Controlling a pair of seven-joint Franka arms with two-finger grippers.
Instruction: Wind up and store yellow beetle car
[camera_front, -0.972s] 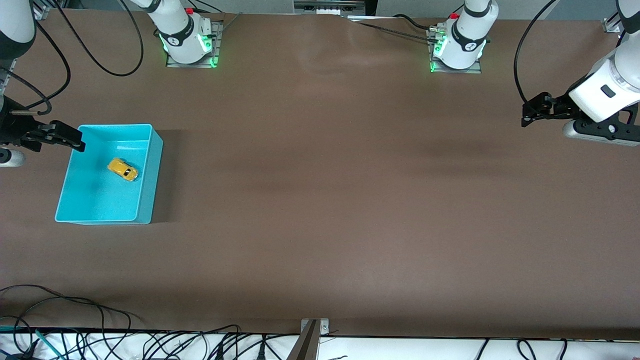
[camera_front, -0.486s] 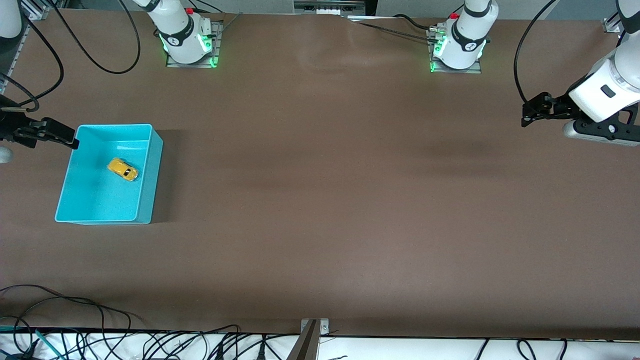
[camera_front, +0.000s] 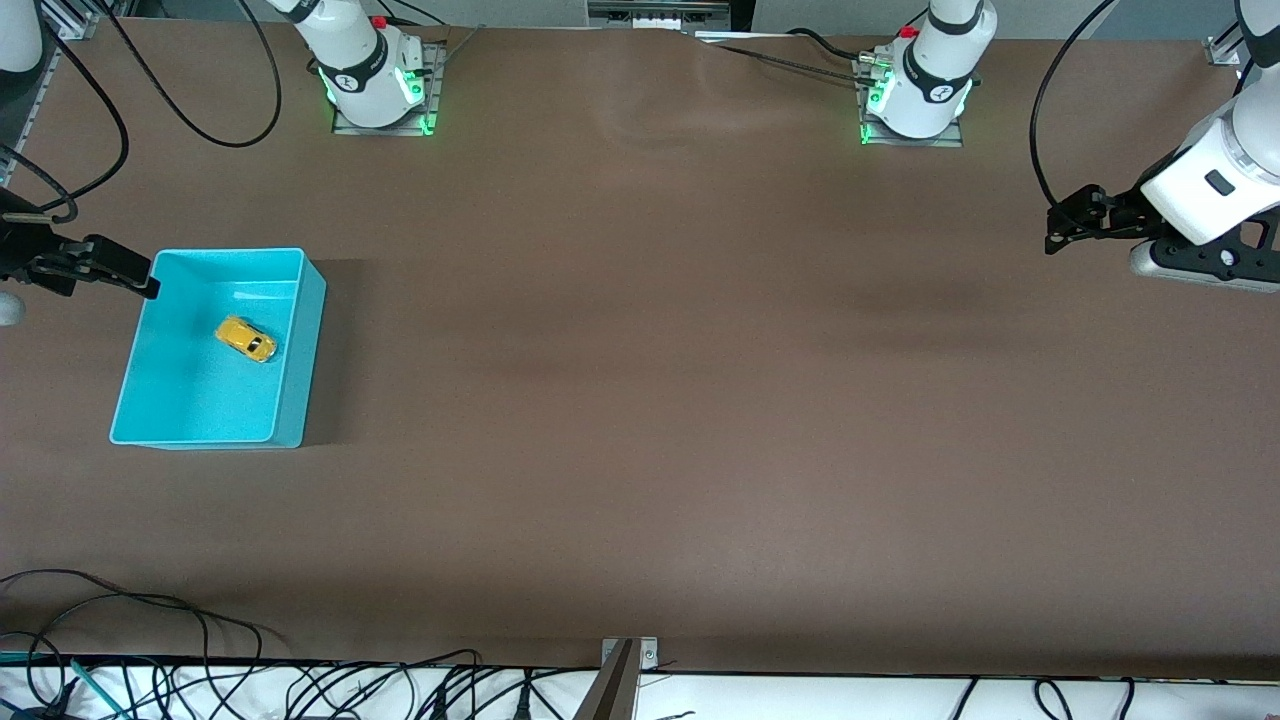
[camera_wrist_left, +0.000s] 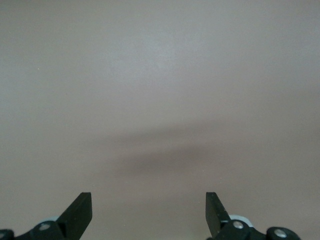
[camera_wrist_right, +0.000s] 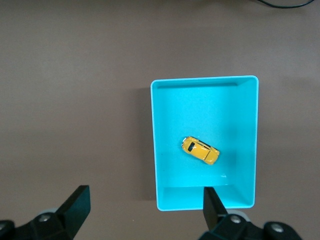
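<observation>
Front view shows the yellow beetle car (camera_front: 246, 339) lying inside the turquoise bin (camera_front: 300, 350) at the right arm's end of the worktop (camera_front: 650, 400). Right end effector (camera_front: 125, 275) hangs beside the bin's rim, spread wide and empty; left end effector (camera_front: 1062, 222) waits over bare worktop, wide and empty.

Beetle car (camera_front: 245, 339) inside bin (camera_front: 290, 430).
</observation>
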